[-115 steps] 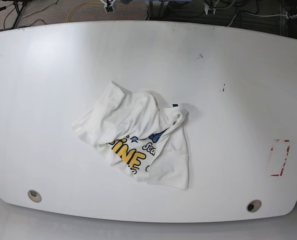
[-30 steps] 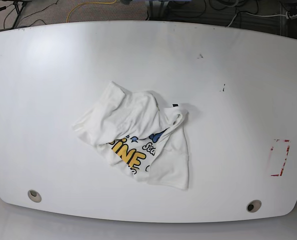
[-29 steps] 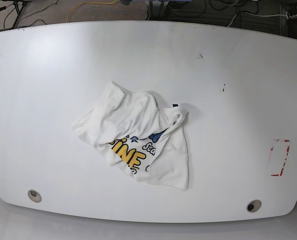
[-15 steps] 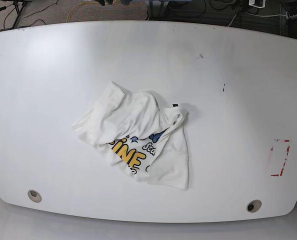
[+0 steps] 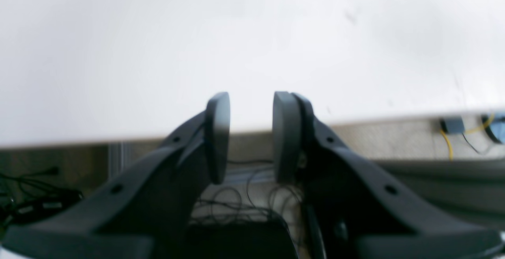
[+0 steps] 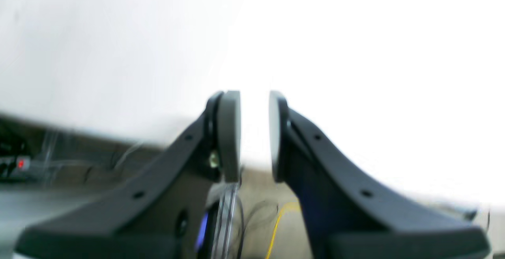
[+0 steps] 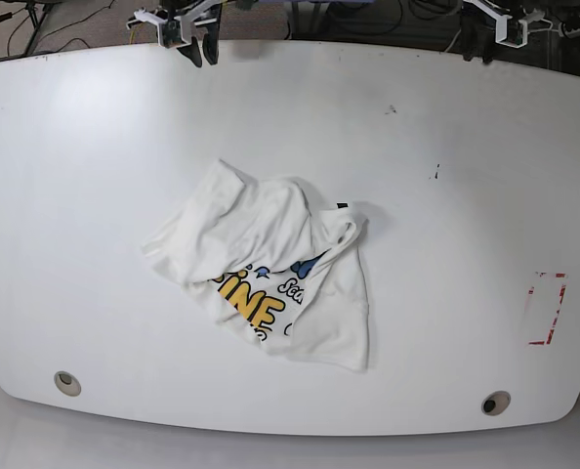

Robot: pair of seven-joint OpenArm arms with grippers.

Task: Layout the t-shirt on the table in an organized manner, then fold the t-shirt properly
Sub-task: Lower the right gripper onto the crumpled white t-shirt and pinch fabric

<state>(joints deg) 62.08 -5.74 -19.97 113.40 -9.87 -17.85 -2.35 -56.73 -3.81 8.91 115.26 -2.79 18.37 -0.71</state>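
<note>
The t-shirt [image 7: 270, 269] lies crumpled in a heap near the middle of the table [image 7: 95, 176], a little toward the near edge, with part of its yellow lettering and some blue print showing on the near side. A small black tag [image 7: 342, 206] sits at its far right edge.

Both arms are at the far edge of the table, well apart from the shirt. The right gripper [image 7: 201, 47] hangs at the far left, and its wrist view shows the jaws parted by a narrow gap with nothing between them (the picture is blurred). The left gripper [image 7: 476, 49] is at the far right; its jaws stand a little wider apart, also empty.

A red-and-white tape rectangle [image 7: 547, 308] marks the right side, and two round holes [image 7: 67, 382] sit near the near corners.
</note>
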